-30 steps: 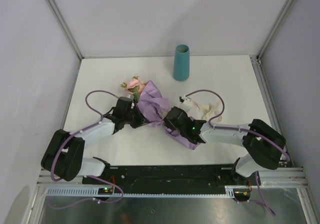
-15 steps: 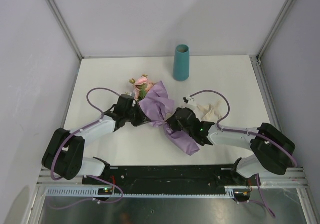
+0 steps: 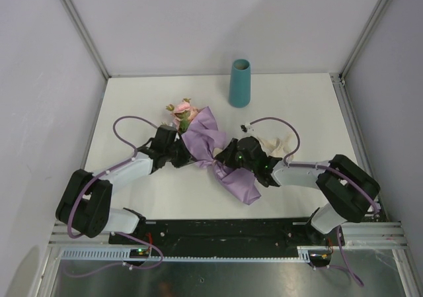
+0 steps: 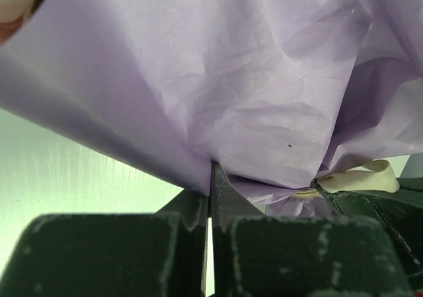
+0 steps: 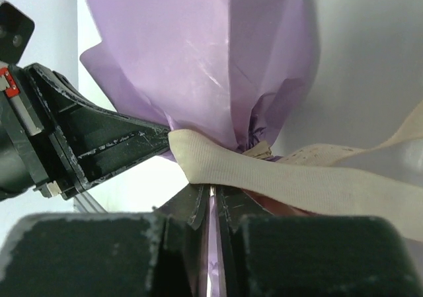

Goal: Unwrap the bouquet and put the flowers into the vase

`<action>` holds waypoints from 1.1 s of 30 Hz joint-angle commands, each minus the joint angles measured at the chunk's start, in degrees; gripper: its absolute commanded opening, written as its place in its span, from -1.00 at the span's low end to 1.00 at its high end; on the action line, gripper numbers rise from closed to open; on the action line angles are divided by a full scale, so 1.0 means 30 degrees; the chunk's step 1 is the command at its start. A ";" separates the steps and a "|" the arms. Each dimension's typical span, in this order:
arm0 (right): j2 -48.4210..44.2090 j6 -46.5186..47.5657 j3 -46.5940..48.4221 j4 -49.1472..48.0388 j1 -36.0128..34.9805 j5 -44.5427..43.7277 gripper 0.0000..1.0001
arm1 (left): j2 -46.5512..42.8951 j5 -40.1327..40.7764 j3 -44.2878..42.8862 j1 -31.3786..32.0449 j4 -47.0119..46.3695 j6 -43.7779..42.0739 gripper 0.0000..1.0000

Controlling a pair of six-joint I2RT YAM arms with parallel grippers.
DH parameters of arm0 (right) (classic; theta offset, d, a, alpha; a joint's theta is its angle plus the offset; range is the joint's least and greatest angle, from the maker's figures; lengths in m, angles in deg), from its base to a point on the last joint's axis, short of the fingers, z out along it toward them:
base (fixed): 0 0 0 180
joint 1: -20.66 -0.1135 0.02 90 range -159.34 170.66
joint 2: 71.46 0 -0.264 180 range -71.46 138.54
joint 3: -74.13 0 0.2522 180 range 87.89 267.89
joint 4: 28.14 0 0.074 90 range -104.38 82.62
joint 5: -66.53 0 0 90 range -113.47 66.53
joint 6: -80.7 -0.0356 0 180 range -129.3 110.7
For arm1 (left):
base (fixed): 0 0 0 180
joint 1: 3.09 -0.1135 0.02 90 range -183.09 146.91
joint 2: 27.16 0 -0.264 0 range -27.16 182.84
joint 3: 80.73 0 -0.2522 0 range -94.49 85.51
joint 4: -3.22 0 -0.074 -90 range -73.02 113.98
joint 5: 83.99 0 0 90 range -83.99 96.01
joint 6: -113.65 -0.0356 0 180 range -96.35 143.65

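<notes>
Two tools meet at the bouquet [image 3: 210, 141], which lies mid-worktop [image 3: 304, 105], near the teal vase [image 3: 240, 83] but apart from it. Its crinkled lilac paper flares wide, with pink roses [image 3: 183, 110] poking out at the far-left end (a cream ribbon [image 5: 277, 174] crosses the gathered neck). We see the left tool [image 4: 211, 181] clenched on a paper fold, and the right tool [image 5: 213, 198] pinching the ribbon.

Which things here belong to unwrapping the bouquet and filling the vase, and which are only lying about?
For the job: bouquet, its roses, cream ribbon, teal vase.
Lying about: no stray thing shows.
</notes>
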 commanded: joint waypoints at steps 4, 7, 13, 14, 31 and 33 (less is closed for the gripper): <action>0.0005 -0.1155 -0.0226 -0.2313 0.0430 0.1450 -0.99 | 0.0139 0.0882 -0.0604 0.0312 0.0118 0.0260 -1.00; -0.0639 -0.1392 -0.0717 -0.2498 0.1002 0.1797 -0.98 | 0.0337 0.1503 -0.0560 0.0305 0.0428 0.0143 -1.00; -0.2796 -0.1449 -0.1711 -0.1168 0.2013 0.1493 -0.98 | 0.0399 0.2653 -0.0738 0.0282 0.1228 -0.0166 -1.00; -0.2962 -0.1442 -0.1881 -0.1118 0.2141 0.1502 -0.99 | 0.0376 0.2828 -0.0807 0.0279 0.1415 -0.0242 -1.00; -0.1565 -0.0607 -0.1709 -0.2179 0.2015 0.2278 -0.97 | 0.0253 0.2397 -0.1777 0.0706 0.2167 -0.0277 -1.00; -0.0922 -0.0766 -0.1350 -0.2452 0.1875 0.2443 -0.99 | 0.0335 0.2265 -0.1804 0.0808 0.2066 -0.0125 -1.00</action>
